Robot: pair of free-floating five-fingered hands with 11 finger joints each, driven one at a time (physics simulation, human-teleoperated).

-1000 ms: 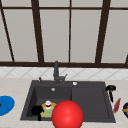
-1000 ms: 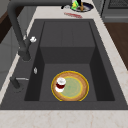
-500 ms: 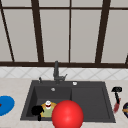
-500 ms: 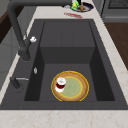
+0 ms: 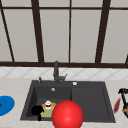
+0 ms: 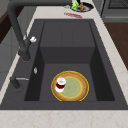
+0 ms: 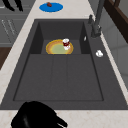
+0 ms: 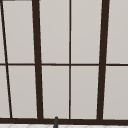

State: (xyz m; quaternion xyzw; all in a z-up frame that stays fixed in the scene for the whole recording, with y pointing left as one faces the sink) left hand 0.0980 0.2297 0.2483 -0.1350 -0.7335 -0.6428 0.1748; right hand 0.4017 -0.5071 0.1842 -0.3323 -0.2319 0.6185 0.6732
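Left hand (image 5: 37, 110) hangs at sink's (image 5: 105, 100) front-left corner, plate (image 6: 82, 86) at its 3 o'clock, just beside. Cup (image 6: 60, 83) upright on plate's back part. Plate round, yellow rim, greenish centre; sink matte dark. Right hand (image 5: 123, 92) above right surface. Fingers' spread: cannot tell.

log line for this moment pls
left hand: sink's front left | right hand: above right counter | cup on plate in sink
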